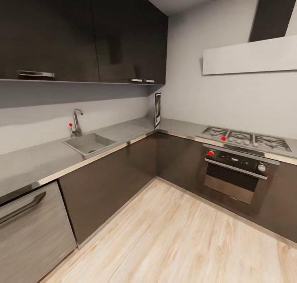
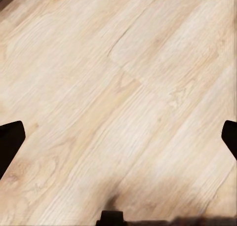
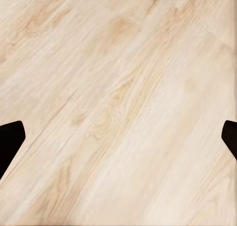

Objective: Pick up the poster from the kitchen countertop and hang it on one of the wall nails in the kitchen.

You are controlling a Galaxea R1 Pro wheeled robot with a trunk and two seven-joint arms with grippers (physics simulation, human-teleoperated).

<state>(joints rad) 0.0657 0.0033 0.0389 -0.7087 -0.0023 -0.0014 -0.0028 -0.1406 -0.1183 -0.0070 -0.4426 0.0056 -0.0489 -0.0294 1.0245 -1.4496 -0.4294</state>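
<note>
- Your left gripper (image 2: 118, 137) hangs over the pale wood floor (image 2: 118, 78); its dark fingertips (image 2: 11, 139) sit at opposite edges of the left wrist view, spread wide, nothing between them.
- Right gripper (image 3: 118, 137): same story, fingertips (image 3: 10, 139) far apart w/ bare floor planks between, holding nothing.
- In the head view, the nearest thing is a brushed-metal appliance front w/ a dark bar handle (image 1: 22, 206), under the near left end of the countertop (image 1: 37, 161).
- Dark lower cabinets (image 1: 111, 180) run along under the countertop toward the corner.
- Further along the countertop: sink (image 1: 88, 145) set in at the front edge, drainboard just past it, chrome tap (image 1: 76, 120) at the back edge w/ a red dot on its lever.
- Oven (image 1: 237, 173) w/ glass door sits below the right run of the countertop; gas hob (image 1: 245, 138) on top of it, red dots by the knobs.
- The poster (image 1: 157, 110) stands upright at the far inner corner of the countertop, against the wall where the two runs meet; seen nearly edge-on, so the print is too small to make out.
- Dark upper cabinets (image 1: 82, 31) above the sink side; pale extractor hood (image 1: 249, 56) above the hob.
- Nails on the grey wall (image 1: 194, 97): can't make any out at this range.
</note>
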